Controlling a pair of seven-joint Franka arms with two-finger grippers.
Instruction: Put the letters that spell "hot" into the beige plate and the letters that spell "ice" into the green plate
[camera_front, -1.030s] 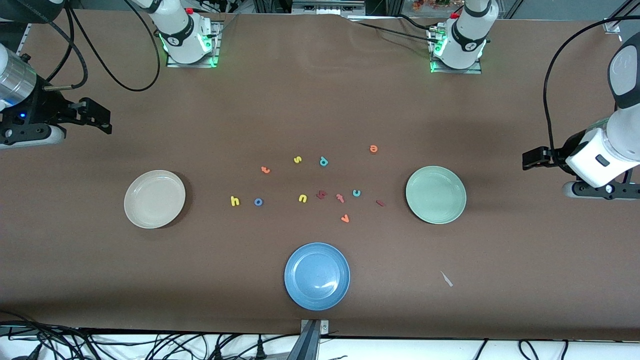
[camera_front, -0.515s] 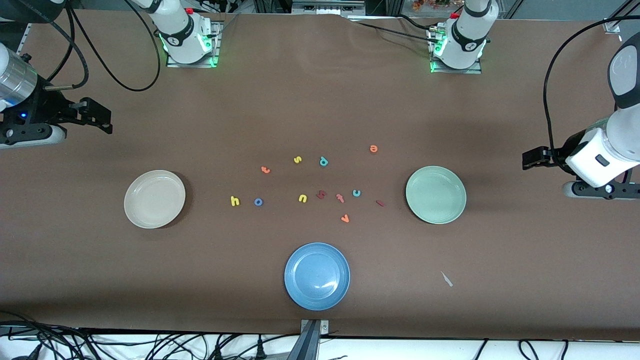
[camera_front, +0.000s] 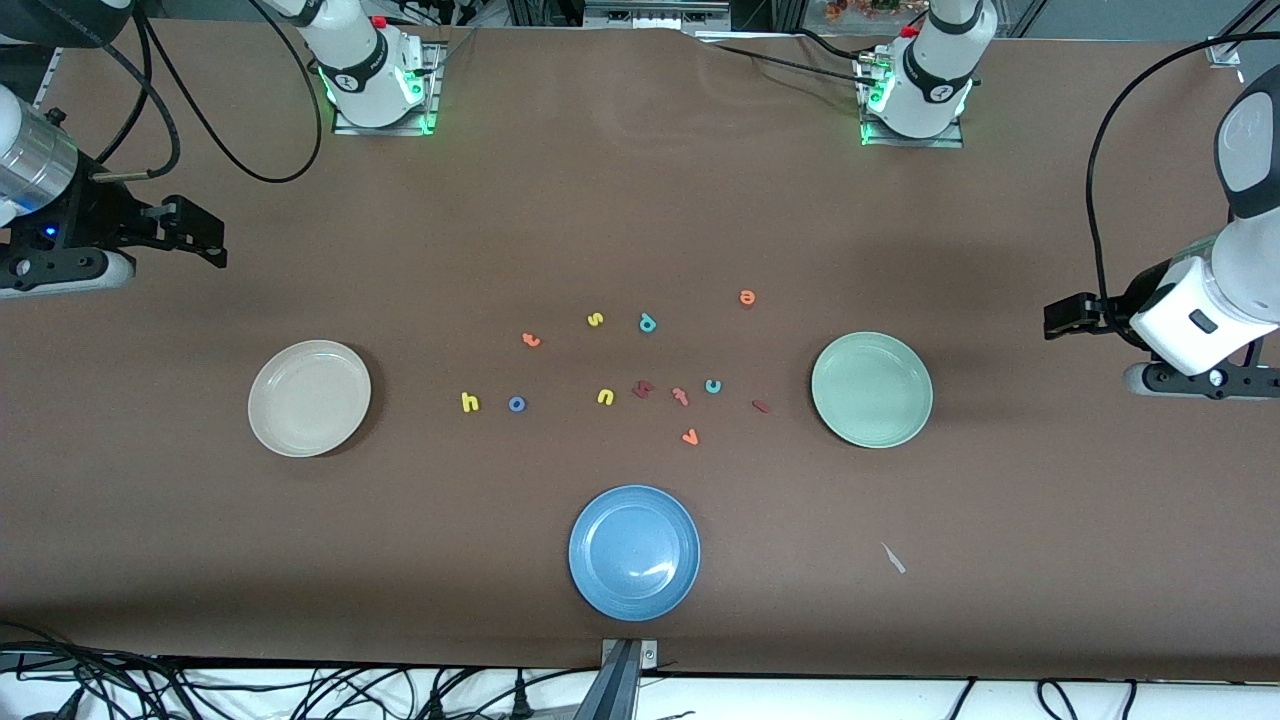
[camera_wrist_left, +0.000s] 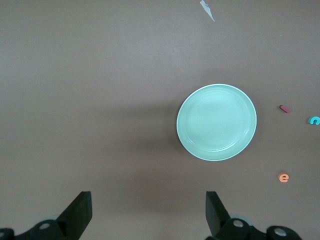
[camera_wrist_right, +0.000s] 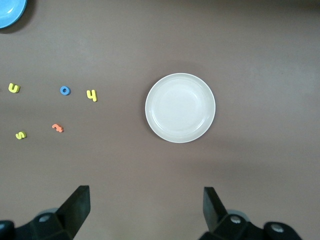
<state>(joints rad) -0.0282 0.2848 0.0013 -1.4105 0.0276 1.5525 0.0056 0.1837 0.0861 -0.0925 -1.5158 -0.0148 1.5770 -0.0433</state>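
Observation:
The beige plate lies toward the right arm's end, the green plate toward the left arm's end; both hold nothing. Between them lie the yellow h, blue o, orange t, orange e, teal c and dark red i. My right gripper hangs open over bare table at its end. My left gripper hangs open over bare table at the other end. Neither holds anything.
A blue plate sits nearest the front camera. Other letters lie among the task's: yellow s, teal p, yellow u, dark red angular letter, pinkish t, orange v. A white scrap lies by the front edge.
The right arm's hand has crept very slightly; the letters, plates and left arm have not moved.

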